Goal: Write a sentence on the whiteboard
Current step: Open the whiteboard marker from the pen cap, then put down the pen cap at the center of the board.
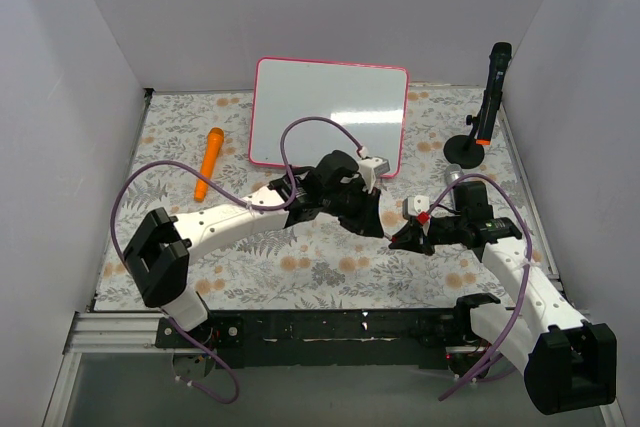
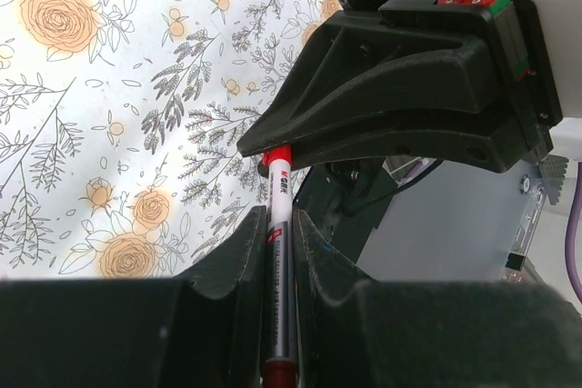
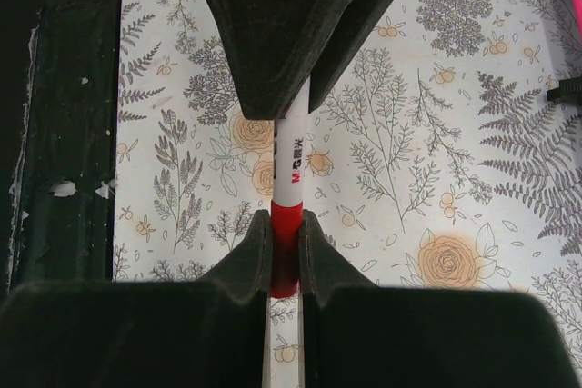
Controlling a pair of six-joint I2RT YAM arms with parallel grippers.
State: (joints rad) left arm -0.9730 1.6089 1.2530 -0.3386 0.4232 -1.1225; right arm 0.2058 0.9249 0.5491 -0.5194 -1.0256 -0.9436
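Both arms bent inward, meeting mid-table; left gripper (image 2: 278, 224) clamps marker (image 2: 280, 190) barrel, right gripper (image 3: 285, 224) clamps red cap (image 3: 285, 256).

Bright, even light falls from overhead, and shadows are faint and soft. A pale glare patch sits on the whiteboard (image 1: 330, 112). Both wrist views are sharp farther off, murky black near the lens.

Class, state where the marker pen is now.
Right of centre in the top view, nearer than the whiteboard, the marker is gripped by the left gripper and right gripper.
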